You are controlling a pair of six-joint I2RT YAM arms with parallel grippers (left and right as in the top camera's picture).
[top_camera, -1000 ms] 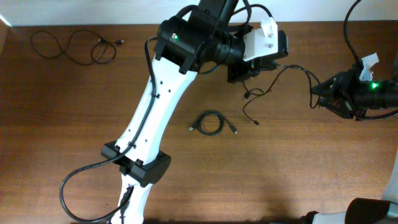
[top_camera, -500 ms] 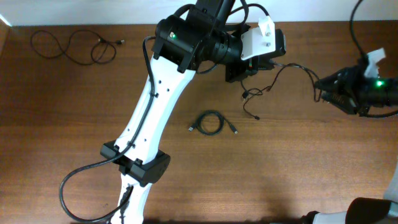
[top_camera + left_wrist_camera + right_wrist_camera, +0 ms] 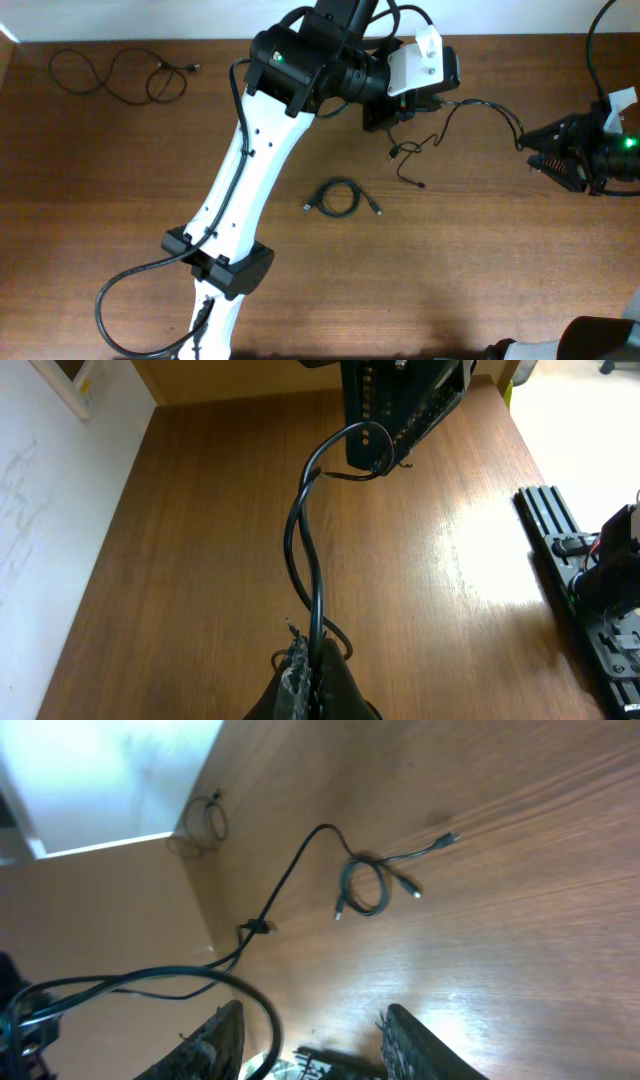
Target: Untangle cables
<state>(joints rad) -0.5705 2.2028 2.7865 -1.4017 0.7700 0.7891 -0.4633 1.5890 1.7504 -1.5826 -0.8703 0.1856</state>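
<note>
Far left, near table back edge: loose cable, wavy. Mid-table: coiled cable, lying apart. Left gripper: jaws pressed together, pinching strand. Strand arcs rightward, passing between spread jaws of right gripper.

Overhead camera: fixed high above, facing straight down, far enough off to take in the whole table and both my arms. Left wrist camera sits close behind my left gripper, looking past it down over the tabletop. Right wrist camera sits behind my right gripper, tilted, looking across the wood; it shares the coiled cable mid-table with overhead.
</note>
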